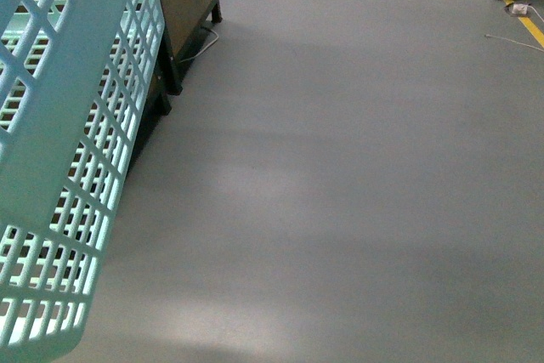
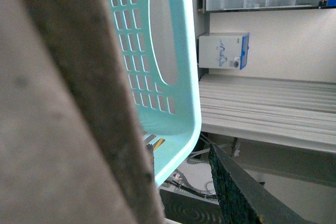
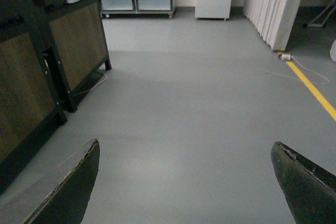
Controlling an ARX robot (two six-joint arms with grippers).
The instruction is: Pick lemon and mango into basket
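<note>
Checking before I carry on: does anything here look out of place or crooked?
The basket is tilted at the left of the front view, close to the camera, with its wall slanting rather than upright. No fruit is in view. The right gripper is open and empty above bare floor. Nothing looks spilled or broken.

Slotted turquoise basket fills the middle, a blurred brown strip in front, white box behind
</note>
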